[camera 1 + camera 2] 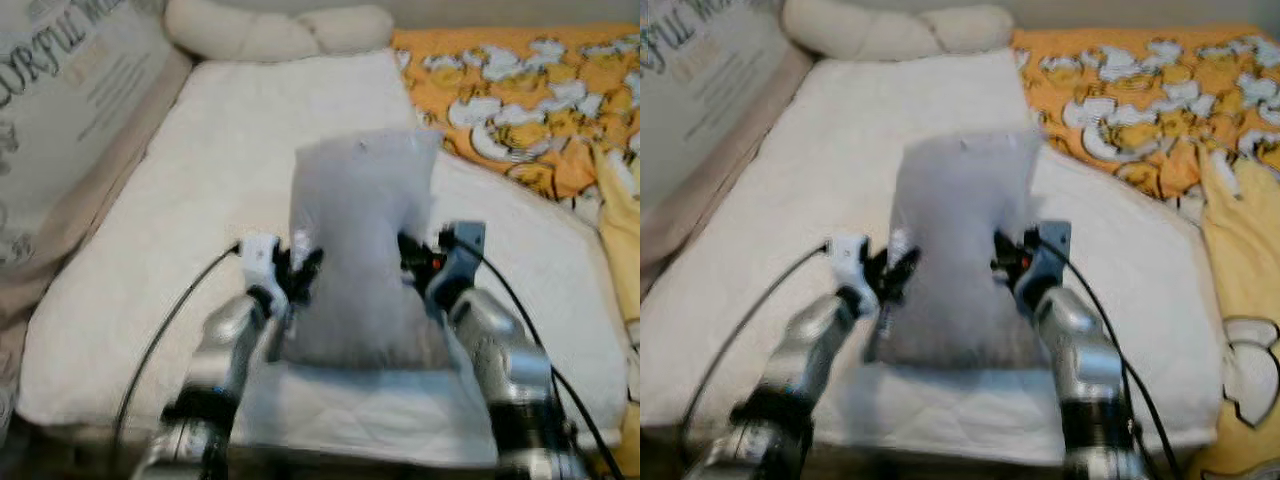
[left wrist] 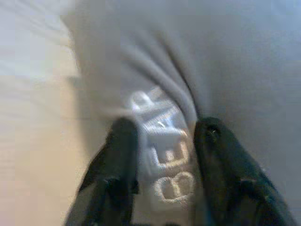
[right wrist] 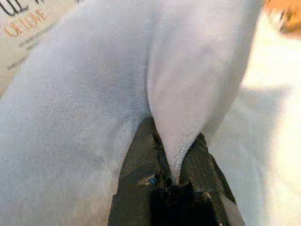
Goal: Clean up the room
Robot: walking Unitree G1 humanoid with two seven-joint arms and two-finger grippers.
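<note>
So there's a bed [image 1: 150, 250] with a white fuzzy blanket [image 1: 220, 180] spread over most of it, running from near to far. On the far right side there's an orange duvet [image 1: 520, 90] with a white cartoon print, bunched up a bit along the right edge. On the left there's a big pale cushion [image 1: 60, 110] with lettering on it, leaning along the side of the bed, and at the far end a cream knotted pillow [image 1: 270, 30] lies across the top.

In the middle of the bed, held between both arms, is a grey pillow [image 1: 360, 250]. It's standing up on its near edge and squeezed in at the waist. The left wrist view shows stitched letters on it reading "BEAR".

The left claw [image 1: 295, 272] is pinching a fold on the pillow's left side, fingers [image 2: 120, 155] closed down on the fabric with the lettering bunched between them. The right claw [image 1: 420, 262] is on the right side, its fingers [image 3: 141, 155] nearly together with a ridge of grey fabric clamped in between.

Both head views are a bit blurry.
</note>
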